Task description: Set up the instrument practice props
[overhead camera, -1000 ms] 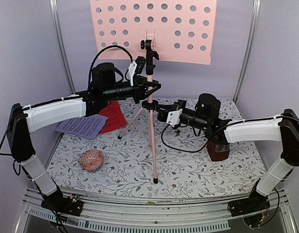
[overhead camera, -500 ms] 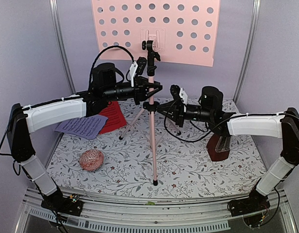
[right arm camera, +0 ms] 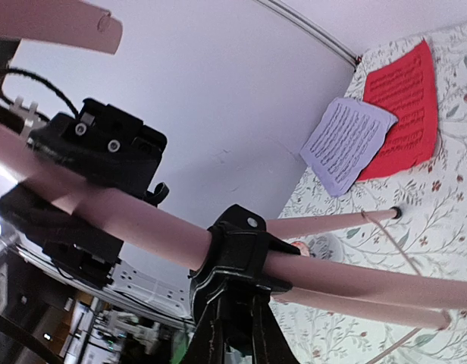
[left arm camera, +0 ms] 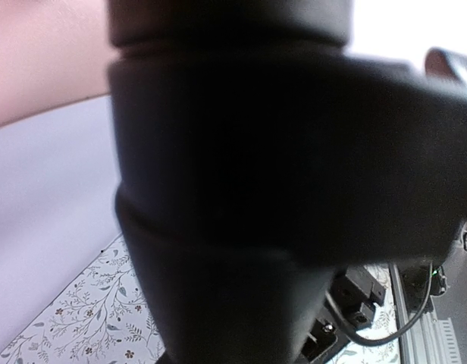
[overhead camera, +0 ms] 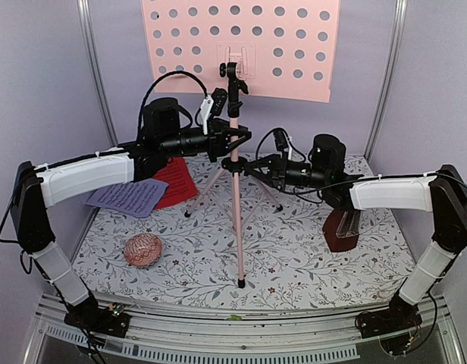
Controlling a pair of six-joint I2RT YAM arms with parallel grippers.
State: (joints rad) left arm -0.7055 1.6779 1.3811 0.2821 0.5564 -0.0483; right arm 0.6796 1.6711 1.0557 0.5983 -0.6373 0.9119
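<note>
Music stand (overhead camera: 238,227), pink, stands upright on its tripod mid-tabletop (overhead camera: 309,262). The left end effector (overhead camera: 232,139) grasps it high up. The right end effector (overhead camera: 254,167) seems pinched on the black leg collar (right arm camera: 237,254). Best approach: steady the stand and slide the collar gently so the legs spread evenly.

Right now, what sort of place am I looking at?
Probably a robot test booth dressed as a music corner: a left arm and right arm bolted to a rail, plain lavender walls around a floral tabletop, and a pink music stand, sheet-music pages and metronome as props.
</note>
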